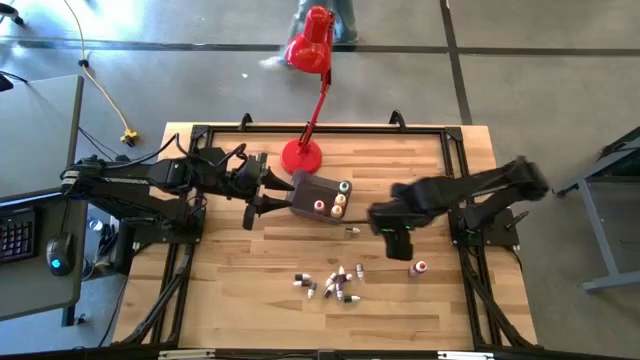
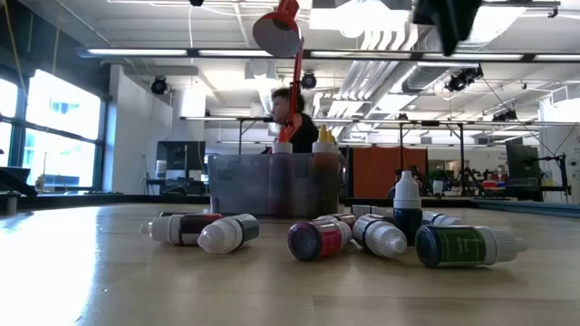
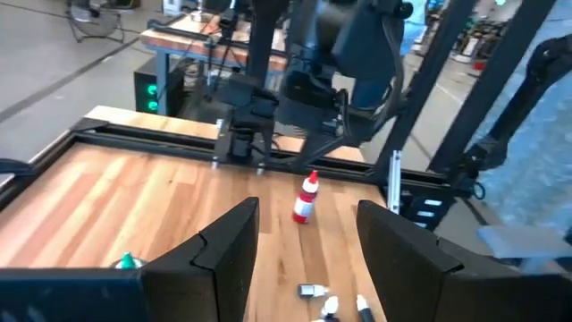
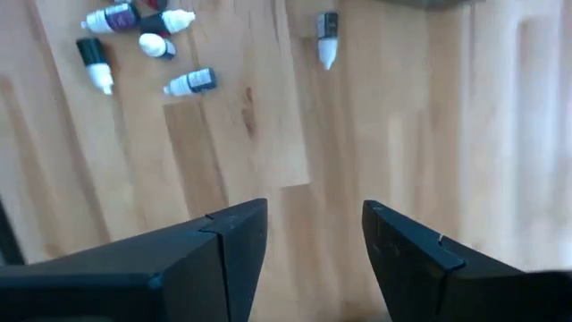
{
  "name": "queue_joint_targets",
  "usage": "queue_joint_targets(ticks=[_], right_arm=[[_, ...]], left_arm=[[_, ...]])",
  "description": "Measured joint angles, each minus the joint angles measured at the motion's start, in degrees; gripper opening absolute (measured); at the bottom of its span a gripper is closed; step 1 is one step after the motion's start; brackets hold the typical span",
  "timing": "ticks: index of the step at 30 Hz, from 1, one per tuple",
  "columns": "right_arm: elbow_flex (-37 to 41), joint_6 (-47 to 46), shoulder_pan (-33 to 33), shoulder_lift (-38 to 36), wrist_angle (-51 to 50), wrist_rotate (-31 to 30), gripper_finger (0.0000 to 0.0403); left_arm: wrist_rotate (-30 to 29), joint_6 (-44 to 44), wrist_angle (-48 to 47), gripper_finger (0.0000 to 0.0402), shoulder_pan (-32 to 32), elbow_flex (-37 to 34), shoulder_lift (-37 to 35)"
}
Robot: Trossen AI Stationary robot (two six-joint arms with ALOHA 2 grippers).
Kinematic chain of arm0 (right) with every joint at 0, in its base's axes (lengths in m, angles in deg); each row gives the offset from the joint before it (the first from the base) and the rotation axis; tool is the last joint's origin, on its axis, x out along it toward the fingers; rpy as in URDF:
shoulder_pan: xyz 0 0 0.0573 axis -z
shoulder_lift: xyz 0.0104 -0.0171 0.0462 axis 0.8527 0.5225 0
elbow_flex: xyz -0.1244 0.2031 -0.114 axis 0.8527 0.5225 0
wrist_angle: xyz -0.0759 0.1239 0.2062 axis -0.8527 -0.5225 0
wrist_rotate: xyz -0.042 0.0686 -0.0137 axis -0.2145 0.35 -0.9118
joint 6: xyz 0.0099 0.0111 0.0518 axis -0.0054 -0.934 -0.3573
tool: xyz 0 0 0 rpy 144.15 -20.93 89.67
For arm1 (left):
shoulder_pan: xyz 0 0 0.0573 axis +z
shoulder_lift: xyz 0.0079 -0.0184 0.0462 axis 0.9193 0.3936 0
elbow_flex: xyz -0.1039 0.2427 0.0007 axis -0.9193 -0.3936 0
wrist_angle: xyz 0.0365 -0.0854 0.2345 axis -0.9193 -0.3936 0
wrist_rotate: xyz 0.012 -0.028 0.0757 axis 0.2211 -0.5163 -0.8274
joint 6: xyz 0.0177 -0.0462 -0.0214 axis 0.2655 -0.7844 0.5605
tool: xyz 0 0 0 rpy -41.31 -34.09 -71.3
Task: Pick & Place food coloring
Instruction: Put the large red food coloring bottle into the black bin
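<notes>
Several tiny food coloring bottles (image 1: pixel 330 283) lie on their sides in a loose cluster on the wooden table's near middle, also in the low view (image 2: pixel 317 238). One red bottle (image 1: pixel 419 268) stands upright to their right (image 3: pixel 307 197). Another (image 1: pixel 352 230) lies alone. Four bottles (image 1: pixel 338 200) stand in the grey tub (image 1: pixel 312 190). My left gripper (image 1: pixel 268 195) is open and points level above the tub's left end. My right gripper (image 1: pixel 397 243) hangs open above bare wood, pointing down (image 4: pixel 313 237). My left gripper's fingertips are high above the tub's left end (image 1: pixel 293 197). They do not touch it; between the fingers the left wrist view shows a red bottle standing on the table.
A red desk lamp (image 1: pixel 303 155) stands on its base just behind the tub, its head (image 1: pixel 310 45) reaching past the far edge. A black frame (image 1: pixel 200 135) runs around the table. A person (image 2: pixel 294 118) is beyond the far side.
</notes>
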Motion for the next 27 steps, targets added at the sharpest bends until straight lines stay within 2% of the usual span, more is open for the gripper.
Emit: queue_joint_targets(ticks=[5, 11, 16, 20, 27], right_arm=[[14.17, -12.93, -6.28, -9.31, 6.39, 2.36, 0.0178], [24.4, -17.51, -13.76, -15.25, 10.15, 7.33, 0.0178], [27.72, -18.31, -18.85, -15.63, 12.41, 11.83, 0.0178], [28.18, -18.33, -21.18, -15.61, 12.16, 11.41, 0.0178], [28.18, -22.27, -24.13, -15.61, 12.2, 10.1, 0.0178]], left_arm=[[-3.24, -2.83, -3.3, 0.0188, 0.0, 0.0, 0.17], [-4.93, -7.01, -5.6, 0.0188, 0.02, 0.02, 0.15], [-4.93, -5.4, -5.69, 0.0188, 0.01, 0.02, 0.09], [-6.72, -1.43, -5.67, 0.0188, 0.0, 0.02, 0.09], [-10.47, -0.87, -5.67, 0.0188, 0.0, 0.04, 0.09]])
